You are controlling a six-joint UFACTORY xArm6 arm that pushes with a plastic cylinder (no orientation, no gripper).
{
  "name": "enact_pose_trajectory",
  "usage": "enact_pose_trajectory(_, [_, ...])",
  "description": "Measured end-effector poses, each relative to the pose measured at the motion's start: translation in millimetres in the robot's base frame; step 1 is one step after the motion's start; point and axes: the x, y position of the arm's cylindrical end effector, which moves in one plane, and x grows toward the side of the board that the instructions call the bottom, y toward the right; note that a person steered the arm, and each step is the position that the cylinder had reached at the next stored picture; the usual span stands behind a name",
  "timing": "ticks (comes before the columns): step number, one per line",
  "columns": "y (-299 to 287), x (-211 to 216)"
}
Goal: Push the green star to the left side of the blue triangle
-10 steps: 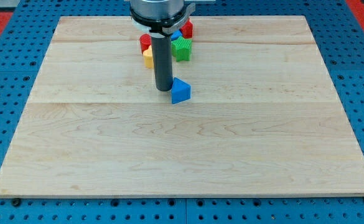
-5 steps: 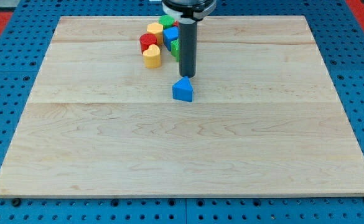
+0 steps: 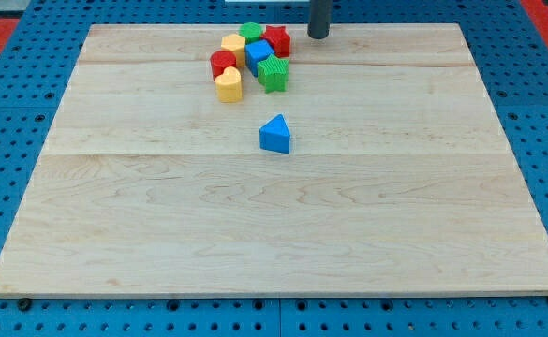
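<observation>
Rod [image 3: 318,21] cut off above

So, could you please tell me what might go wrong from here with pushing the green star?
1. The green star is packed against a blue block and a red block, so my tip, up at the view's top right of the cluster, may drag neighbours along.
2. Pushed straight down, the star could strike the blue triangle and shift it instead of ending on its left.

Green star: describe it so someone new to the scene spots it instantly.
Start at the wooden board and find the huddle of blocks near its top edge. The green star sits at that huddle's lower right corner, just below the blue block. It is ridged and is the huddle block nearest the lone blue triangle.
</observation>
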Motion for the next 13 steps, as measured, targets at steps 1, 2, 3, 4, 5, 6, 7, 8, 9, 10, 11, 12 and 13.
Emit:
enact_pose_trajectory(1, [-3.3,-1.2])
enact_pose_trajectory(2, [-44.8,-3.7])
enact_pose_trajectory(3, [-87.7,-3.9])
enact_pose_trajectory(4, [-91.7,-1.1])
enact_pose_trajectory(5, [-89.2,17.0])
enact_pose_trajectory(6, [-89.2,45.0])
enact_pose_trajectory(7, [-75.0,55.2])
enact_pose_trajectory(8, [-56.6,75.9])
enact_pose_trajectory(9, [-56.6,107.8])
enact_pose_trajectory(10, [-51.2,117.1])
enact_pose_trajectory(11, [-53.5,147.3])
enact_pose_trajectory(12, [-84.5,159.7])
enact_pose_trajectory(13, [-90.5,160.8])
